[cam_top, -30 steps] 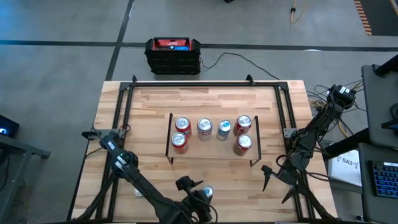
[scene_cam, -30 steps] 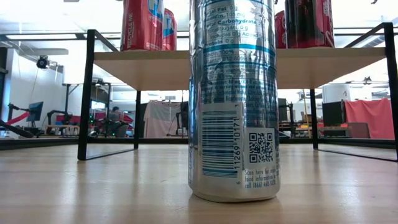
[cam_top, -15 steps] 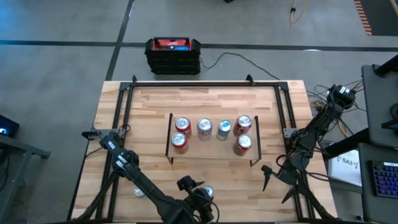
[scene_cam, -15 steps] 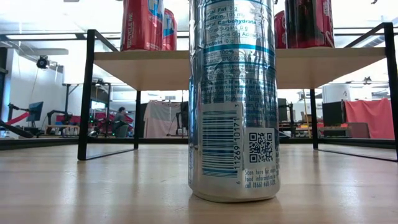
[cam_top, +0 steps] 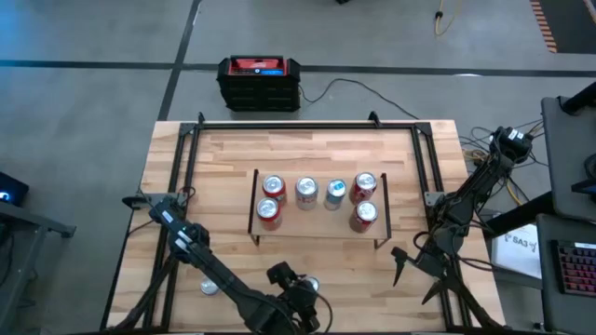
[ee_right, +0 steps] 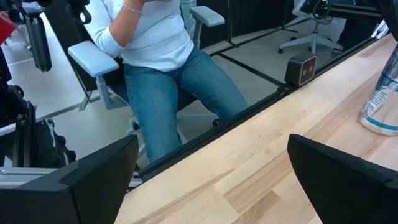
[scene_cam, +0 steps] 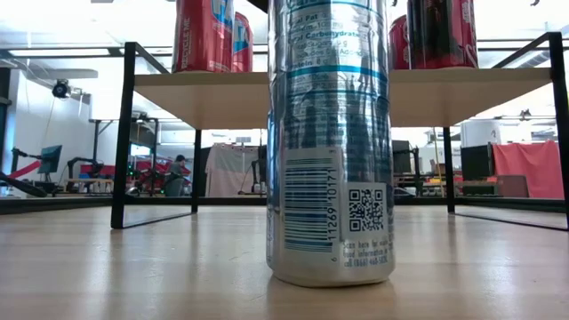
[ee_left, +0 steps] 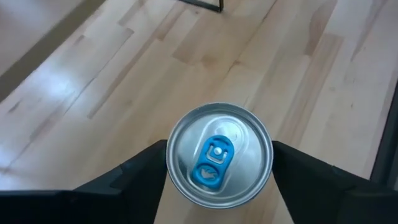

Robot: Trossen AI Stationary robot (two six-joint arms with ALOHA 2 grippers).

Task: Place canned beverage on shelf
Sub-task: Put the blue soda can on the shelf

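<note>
Two dark jointed arms, black throughout.
Slender matte links with bulkier joint housings; left tool [ee_left: 219, 180] ending in two broad, flat black fingers [ee_left: 140, 177]; right tool [cam_top: 399, 264] likewise black and wedge-shaped, with loose cables at frame right.

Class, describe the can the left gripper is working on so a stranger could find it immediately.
Start at the shelf mid-table, then come to the table's near edge. There a silver can stands upright between the left gripper fingers. Its blue pull tab and place off the shelf distinguish it.
</note>
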